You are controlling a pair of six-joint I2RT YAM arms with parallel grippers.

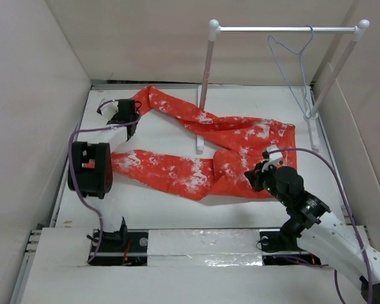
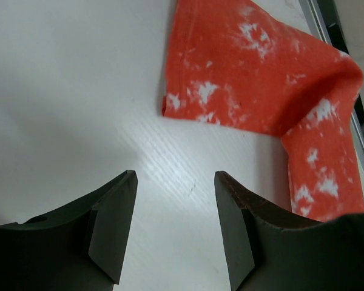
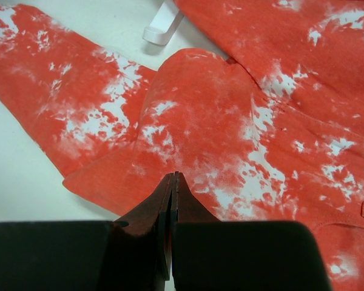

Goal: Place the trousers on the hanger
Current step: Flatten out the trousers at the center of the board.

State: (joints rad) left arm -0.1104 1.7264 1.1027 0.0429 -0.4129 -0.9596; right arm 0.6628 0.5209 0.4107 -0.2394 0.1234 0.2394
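On the table (image 1: pixel 152 199): 1 pr trousers (image 1: pixel 231 142) spread flat, 1 hanger (image 1: pixel 296 60) hung on 1 rail stand (image 1: pixel 266 28) at the back, 2 grippers. Left gripper (image 2: pixel 176 176) is over bare table, a leg end ahead & to its right, not touching; jaws moderately apart, empty. Right gripper (image 3: pixel 171 179) is over the waist end, jaws pressed together, tips well above the table; can't tell if any's pinched.

Robot lab test cell, not a home. White bench (image 1: pixel 158 202) boxed in by plain panels (image 1: pixel 25 95). Left arm (image 1: pixel 88 168) and right arm (image 1: pixel 291 190) bolted at its near edge, purple cables (image 1: pixel 76 190) hanging loose. Props only: small white rail (image 1: pixel 278 28) with a wire hanger (image 1: pixel 302 76), red trousers (image 1: pixel 240 142) spread on the bench.
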